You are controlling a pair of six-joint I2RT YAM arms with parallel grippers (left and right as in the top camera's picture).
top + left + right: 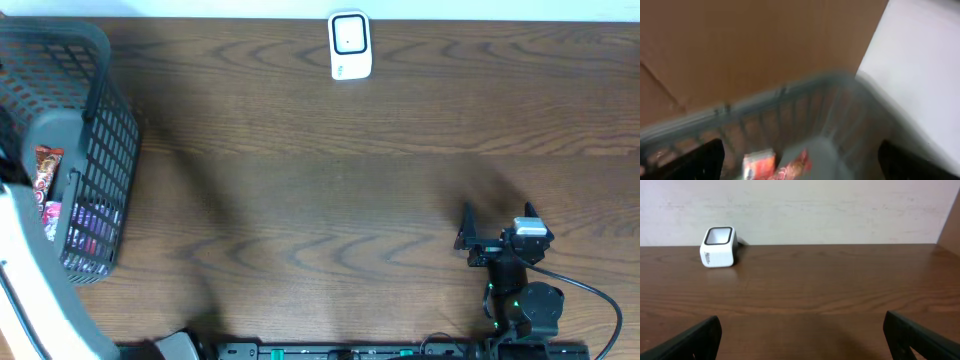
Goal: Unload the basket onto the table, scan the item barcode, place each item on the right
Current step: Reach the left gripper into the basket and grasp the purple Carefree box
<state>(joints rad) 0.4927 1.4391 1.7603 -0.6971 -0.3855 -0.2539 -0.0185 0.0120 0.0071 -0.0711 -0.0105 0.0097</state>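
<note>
Overhead, we see a white barcode scanner [350,45] standing at the far edge of the wooden desk [300,200], its dark window facing up. A grey mesh basket [100,120] sits at the desk's left end, well apart from the scanner. It holds snack packs: a red packet [46,165] toward its left side and purple packets [92,225] beside it.

Our left hand [807,162] hangs above the basket. Its wrist view is blurred, but both dark fingers [700,160] show spread wide, gripping nothing, with red wrappers lying below.

Our right hand [498,225] is at the near right of the desk. It is also spread wide and empty, facing the far wall, with the scanner ahead to its left and well apart.
</note>
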